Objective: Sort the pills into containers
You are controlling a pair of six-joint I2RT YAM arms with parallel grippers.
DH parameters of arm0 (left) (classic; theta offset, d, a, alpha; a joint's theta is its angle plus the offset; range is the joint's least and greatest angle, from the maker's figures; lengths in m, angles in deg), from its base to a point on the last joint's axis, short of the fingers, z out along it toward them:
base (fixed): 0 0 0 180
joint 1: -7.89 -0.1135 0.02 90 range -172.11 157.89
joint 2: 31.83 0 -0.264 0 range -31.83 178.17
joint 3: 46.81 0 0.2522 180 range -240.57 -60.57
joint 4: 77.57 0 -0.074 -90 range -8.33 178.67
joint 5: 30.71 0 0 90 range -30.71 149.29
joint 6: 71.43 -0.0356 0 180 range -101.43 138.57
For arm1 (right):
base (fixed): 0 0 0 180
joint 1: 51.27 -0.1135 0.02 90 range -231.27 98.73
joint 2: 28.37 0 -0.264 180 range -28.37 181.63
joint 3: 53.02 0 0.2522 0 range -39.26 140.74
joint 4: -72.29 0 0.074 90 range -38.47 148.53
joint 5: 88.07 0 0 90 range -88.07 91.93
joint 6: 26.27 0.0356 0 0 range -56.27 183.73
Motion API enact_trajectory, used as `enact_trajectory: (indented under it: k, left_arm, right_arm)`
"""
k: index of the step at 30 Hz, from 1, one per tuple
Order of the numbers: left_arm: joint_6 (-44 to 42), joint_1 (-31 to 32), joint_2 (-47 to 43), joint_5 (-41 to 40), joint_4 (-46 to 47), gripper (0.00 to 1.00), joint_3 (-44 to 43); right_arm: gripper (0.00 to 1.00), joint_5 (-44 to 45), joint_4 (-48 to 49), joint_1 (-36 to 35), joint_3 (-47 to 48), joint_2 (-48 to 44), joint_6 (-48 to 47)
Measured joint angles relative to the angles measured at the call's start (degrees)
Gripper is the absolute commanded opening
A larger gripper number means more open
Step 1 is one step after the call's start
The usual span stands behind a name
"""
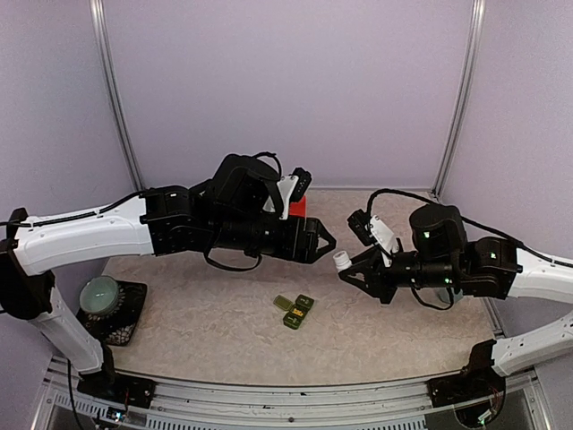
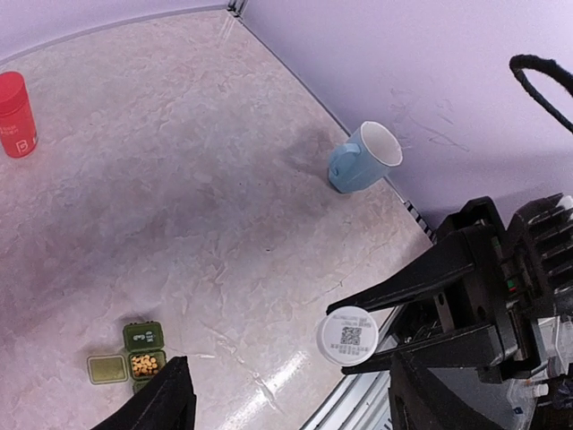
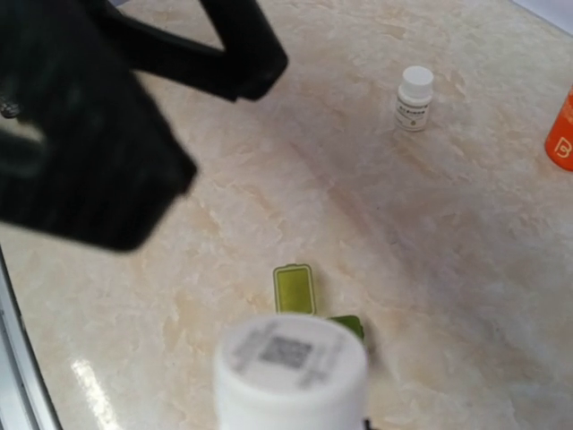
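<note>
The dark green container strip (image 1: 295, 311) lies on the table in front of both grippers. In the left wrist view the strip (image 2: 141, 338) has one lid swung open and small yellow pills (image 2: 144, 365) in one compartment. The right wrist view shows the strip's open yellowish lid (image 3: 295, 288). My right gripper (image 1: 349, 267) is shut on a white pill bottle (image 1: 342, 261), held in the air with its cap (image 2: 347, 335) toward the left gripper; the bottle (image 3: 291, 372) fills the near right wrist view. My left gripper (image 1: 324, 240) is open and empty, just left of the bottle, its fingers (image 2: 166, 403) apart.
A second white bottle (image 3: 414, 97) stands on the table farther back. A red bottle (image 2: 13, 115) stands near the back wall. A pale blue mug (image 2: 363, 157) lies by the right wall. A green round object on a black pad (image 1: 101, 297) sits at the front left.
</note>
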Motion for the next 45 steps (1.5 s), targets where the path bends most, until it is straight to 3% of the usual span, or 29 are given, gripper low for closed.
enact_trajectory:
  k: [16,23,28,38,45]
  left_arm:
    - [2.2,-0.3,5.3,7.5,3.1,0.53,-1.2]
    - [2.3,-0.9,5.3,8.6,5.1,0.52,-1.2]
    - [2.3,-0.9,5.3,9.9,6.6,0.45,-1.3]
    - [2.3,-0.9,5.9,11.6,7.1,0.45,-1.3]
    - [2.3,-1.1,5.9,11.2,6.5,0.19,-1.3]
  right_arm:
    - [0.0,1.5,0.0,-0.7,0.9,0.2,0.0]
    - [0.0,1.7,0.0,-1.0,1.0,0.5,-0.1]
    - [0.0,1.6,0.1,-1.0,1.0,1.1,-0.2]
    - [0.01,1.6,0.4,-1.0,1.0,1.2,-0.2]
    - [0.0,1.5,0.4,-1.0,1.0,1.1,-0.2]
